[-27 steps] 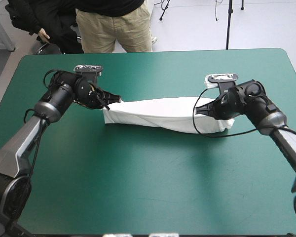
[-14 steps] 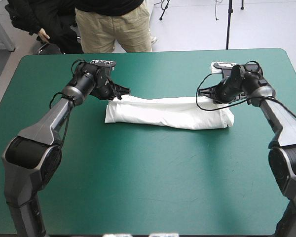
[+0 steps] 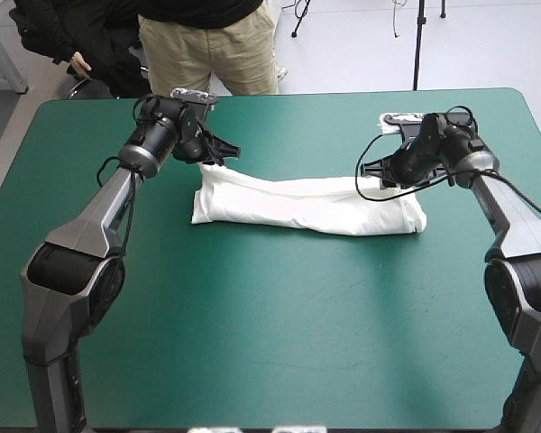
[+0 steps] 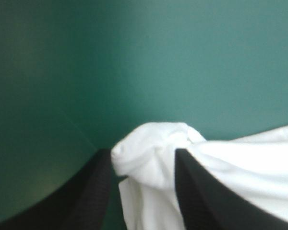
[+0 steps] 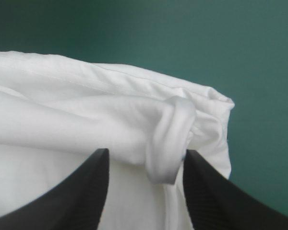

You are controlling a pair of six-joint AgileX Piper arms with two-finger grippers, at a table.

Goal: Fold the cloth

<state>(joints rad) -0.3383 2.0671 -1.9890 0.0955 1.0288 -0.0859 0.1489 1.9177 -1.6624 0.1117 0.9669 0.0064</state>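
From my seat, the teal-green table has the T-shirt lying as a long folded bundle across its far half. Left gripper and right gripper sit at its far corners, fingers parted around small bunched folds.
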